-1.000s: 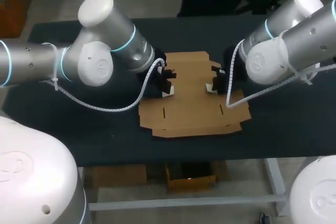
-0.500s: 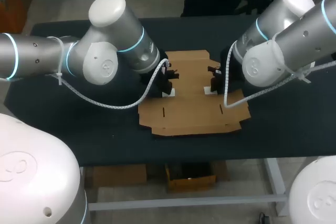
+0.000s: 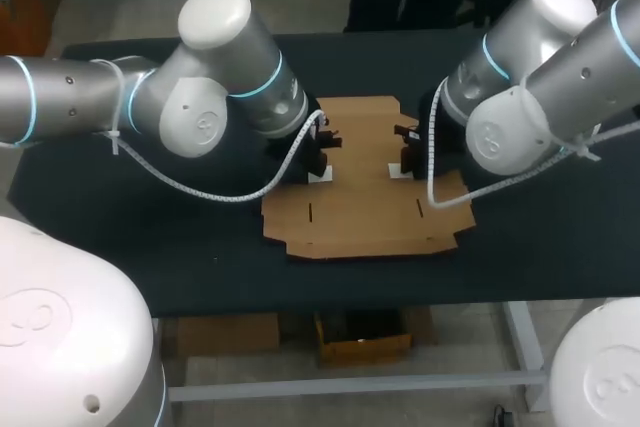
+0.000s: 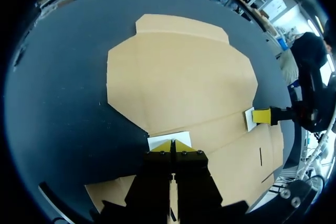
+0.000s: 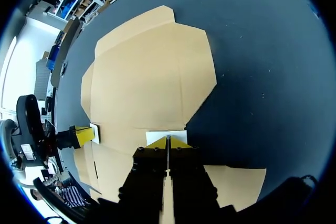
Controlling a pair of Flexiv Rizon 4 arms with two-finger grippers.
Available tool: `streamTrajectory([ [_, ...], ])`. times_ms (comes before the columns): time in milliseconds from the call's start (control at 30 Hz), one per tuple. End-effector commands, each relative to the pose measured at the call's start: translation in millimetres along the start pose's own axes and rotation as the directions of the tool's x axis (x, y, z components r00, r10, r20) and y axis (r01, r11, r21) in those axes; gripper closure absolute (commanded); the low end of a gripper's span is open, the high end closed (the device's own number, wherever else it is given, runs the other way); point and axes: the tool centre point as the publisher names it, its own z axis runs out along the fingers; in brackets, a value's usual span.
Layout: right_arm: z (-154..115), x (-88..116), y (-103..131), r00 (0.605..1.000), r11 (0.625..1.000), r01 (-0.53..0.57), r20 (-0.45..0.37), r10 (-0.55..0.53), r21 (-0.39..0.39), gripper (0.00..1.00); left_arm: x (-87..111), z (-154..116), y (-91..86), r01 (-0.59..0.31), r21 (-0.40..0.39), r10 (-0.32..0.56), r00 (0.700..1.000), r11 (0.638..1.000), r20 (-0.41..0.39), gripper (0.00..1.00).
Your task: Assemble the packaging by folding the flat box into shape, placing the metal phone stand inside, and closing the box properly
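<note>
**While the left gripper (image 3: 318,160) and the right gripper (image 3: 406,157) sit closed on the flat box (image 3: 365,202), it lies unfolded**

Seen from its own wrist camera, the left gripper (image 4: 172,145) has its two yellow tips drawn together with no gap. They are set at a small white patch (image 4: 161,140) on the near edge of the cardboard. The right gripper (image 5: 168,141) looks the same in its wrist view: tips pressed together, resting at another white patch (image 5: 157,137) on the opposite edge. Each wrist view also catches the other arm's yellow tip across the sheet.

In the head view the left gripper stands just left of the frame's centre and the right gripper just right of it. They face each other over the middle of the box. The brown cardboard lies flat in the centre of the frame, flaps spread, on the dark table (image 3: 150,237). The left arm enters from the frame's left edge, the right arm from the upper right.
</note>
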Motion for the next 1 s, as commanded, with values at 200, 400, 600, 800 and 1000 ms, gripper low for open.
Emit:
streamTrajectory([
  [200,-17,-12,-5,0.998,1.0,-0.013,-0.059,0.011,-0.025,1.0,-2.5,-15,3.0,0.001,0.015,-0.001,1.0,1.0,0.006,1.0],
  [400,-24,-21,-5,0.992,0.999,-0.015,-0.129,0.011,-0.03,1.0,-6.5,-23,1.8,0.001,0.019,-0.001,1.0,1.0,0.008,1.0],
  [600,-28,-30,-3,0.987,0.999,-0.025,-0.157,0.02,-0.03,1.0,-15.1,-28,1.2,0.014,0.014,-0.014,1.0,1.0,0.008,1.0],
  [800,-32,-39,0,0.982,0.999,-0.032,-0.188,0.027,-0.025,1.0,-23.2,-33,1.0,0.032,0.011,-0.032,0.999,0.999,0.012,1.0],
  [1000,-40,-45,2,0.976,0.999,-0.029,-0.218,0.025,-0.019,1.0,-29.1,-41,0.5,0.03,-0.004,-0.03,1.0,1.0,0.003,1.0],
])
